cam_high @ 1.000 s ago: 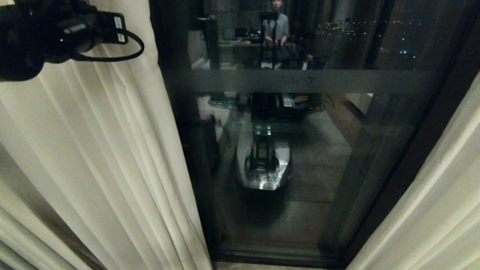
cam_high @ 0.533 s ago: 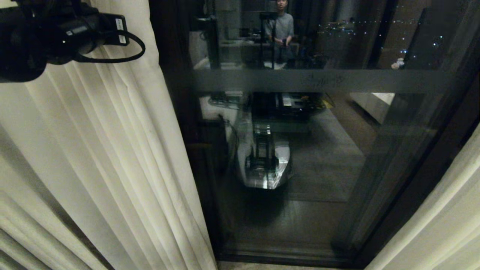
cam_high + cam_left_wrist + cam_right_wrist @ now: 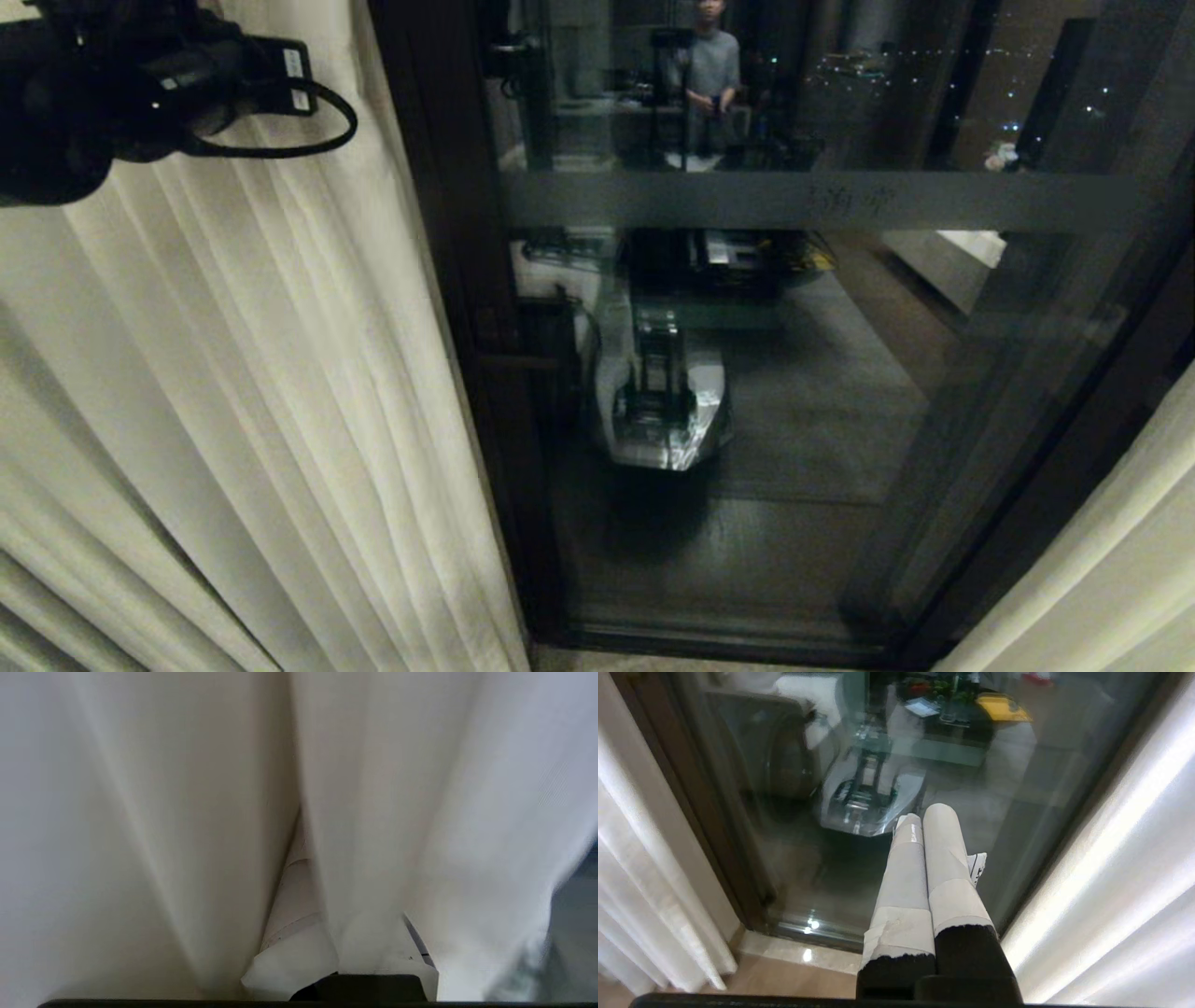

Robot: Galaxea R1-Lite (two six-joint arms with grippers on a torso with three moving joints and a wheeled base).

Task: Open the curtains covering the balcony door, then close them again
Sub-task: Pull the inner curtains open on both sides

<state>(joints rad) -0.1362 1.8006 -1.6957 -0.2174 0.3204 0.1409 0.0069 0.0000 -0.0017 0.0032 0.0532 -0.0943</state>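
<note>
A: Start at the left gripper [image 3: 336,952]. What is it doing?

B: Its pale taped fingers [image 3: 289,961] are pressed together, and in the left wrist view cream woven cloth bunches right around them, so I judge they are pinching a fold of the left panel of the cream pleated curtains [image 3: 252,392]. The cloth hides the actual pinch, so I cannot be sure how much is caught. In the head view the black left arm [image 3: 103,84] sits high against that panel, near its upper left.

A: Why hold it there?

B: Likely so the panel can be dragged sideways along its rail. A pinch on a pleat gives a handle on loose cloth.

A: And the right gripper [image 3: 924,816]?

B: Parked low, its taped fingers pressed together on nothing, pointing at the foot of the tall reflective glass balcony door [image 3: 794,392] in its dark brown frame [image 3: 467,308].

A: Where do the curtains stand?

B: Parted. The left panel hangs at the door's left edge, the right panel [image 3: 1102,560] at the lower right corner, the glass bare between, with the frosted band [image 3: 822,201] across it.

A: Against a second ago?

B: More dark frame shows beside the left panel's hem, and the right panel fills less of the corner. The reflections shift too, so the camera itself has likely moved.
</note>
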